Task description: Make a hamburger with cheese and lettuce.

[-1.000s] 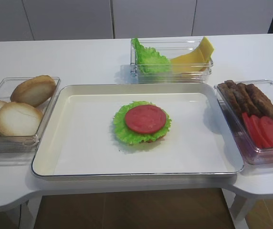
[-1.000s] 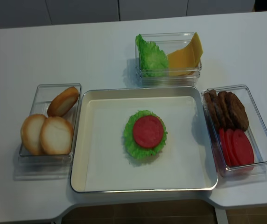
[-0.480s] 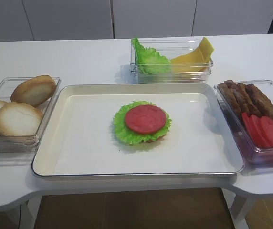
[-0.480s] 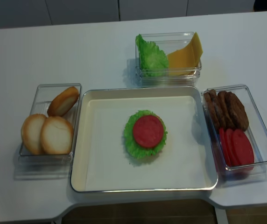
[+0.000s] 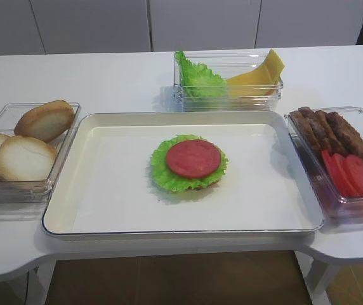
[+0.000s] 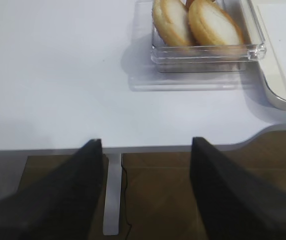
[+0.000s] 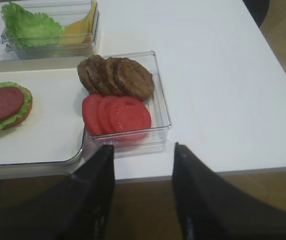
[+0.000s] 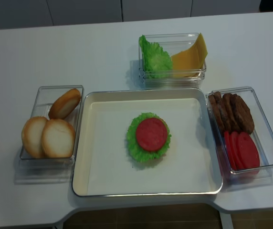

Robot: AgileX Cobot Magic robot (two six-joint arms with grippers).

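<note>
The hamburger sits mid-tray: a bun half under a frilly green leaf, with a round red slice on top. Spare lettuce and cheese share a clear box behind the tray. My right gripper is open and empty, hanging off the table's front edge near the patty box. In the left wrist view my left gripper is open and empty, below the table edge in front of the bun box. Neither gripper appears in the high views.
The cream tray fills the table's centre. A clear box of bun halves stands to its left. On its right, a clear box holds brown patties and red tomato slices.
</note>
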